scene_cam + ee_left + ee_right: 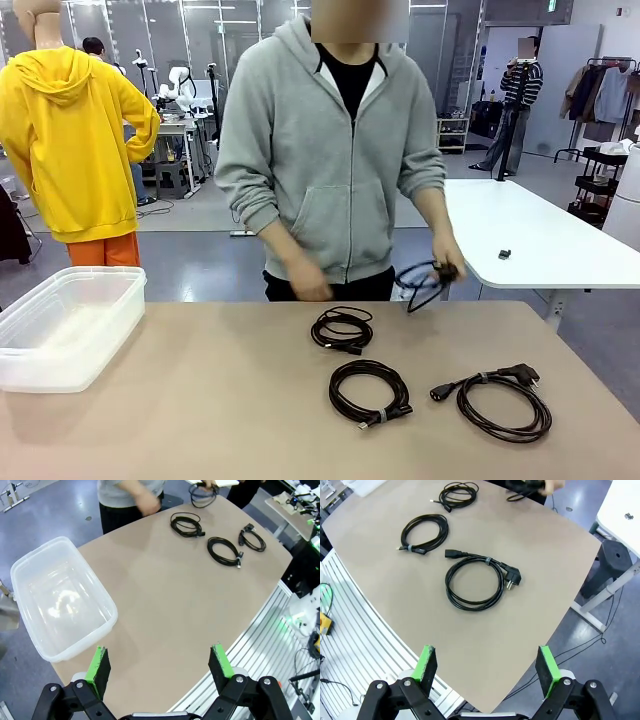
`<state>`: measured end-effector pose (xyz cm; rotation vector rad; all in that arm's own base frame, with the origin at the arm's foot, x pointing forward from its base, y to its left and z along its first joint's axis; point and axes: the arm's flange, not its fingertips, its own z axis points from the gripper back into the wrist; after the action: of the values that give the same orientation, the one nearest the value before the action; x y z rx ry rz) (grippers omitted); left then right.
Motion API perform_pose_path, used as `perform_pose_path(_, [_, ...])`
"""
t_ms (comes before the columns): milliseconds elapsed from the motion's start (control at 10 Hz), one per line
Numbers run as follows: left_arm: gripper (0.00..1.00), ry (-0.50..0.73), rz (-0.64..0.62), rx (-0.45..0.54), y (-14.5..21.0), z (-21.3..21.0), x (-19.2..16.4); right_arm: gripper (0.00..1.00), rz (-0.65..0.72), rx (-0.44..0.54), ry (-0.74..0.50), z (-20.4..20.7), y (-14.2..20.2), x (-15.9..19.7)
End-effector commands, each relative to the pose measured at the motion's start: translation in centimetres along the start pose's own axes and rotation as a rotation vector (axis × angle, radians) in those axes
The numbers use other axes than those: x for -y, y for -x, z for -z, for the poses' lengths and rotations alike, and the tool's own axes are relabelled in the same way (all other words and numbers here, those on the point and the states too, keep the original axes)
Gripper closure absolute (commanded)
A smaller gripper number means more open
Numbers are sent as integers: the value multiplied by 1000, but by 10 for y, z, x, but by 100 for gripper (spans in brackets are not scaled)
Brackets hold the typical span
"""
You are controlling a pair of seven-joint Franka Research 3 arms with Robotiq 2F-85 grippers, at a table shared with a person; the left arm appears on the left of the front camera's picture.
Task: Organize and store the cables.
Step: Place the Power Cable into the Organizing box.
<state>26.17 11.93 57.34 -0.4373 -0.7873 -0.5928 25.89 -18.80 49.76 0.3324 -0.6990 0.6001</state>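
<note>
Three coiled black cables lie on the tan table [200, 400]: a small coil [342, 328] at the far middle, a tied coil [369, 392] nearer, and a power cord coil [500, 397] with plug ends at the right. The person's hand holds a fourth cable [425, 281] above the far edge. In the left wrist view my left gripper [159, 663] is open above the near table edge, far from the coils [225, 551]. In the right wrist view my right gripper [486, 666] is open, hovering over the table edge short of the power cord [475, 582].
A clear plastic bin [62, 325] stands at the table's left, seen as the bin [60, 600] in the left wrist view. A person in a grey hoodie [335, 150] stands at the far side. A white table [540, 235] stands behind to the right.
</note>
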Motion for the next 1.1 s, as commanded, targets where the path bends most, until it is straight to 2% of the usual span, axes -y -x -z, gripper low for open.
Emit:
perform_pose_path(0, [0,5,11,3,-1,-1,2,0,-18,1,-7,0,1,1])
perform_pose_path(800, [0,5,11,3,-1,-1,2,0,-3,0,0,0,1,1])
perform_pose_path(1000, [0,5,11,3,-1,-1,2,0,-223,-78,-33,-3,-37,-4])
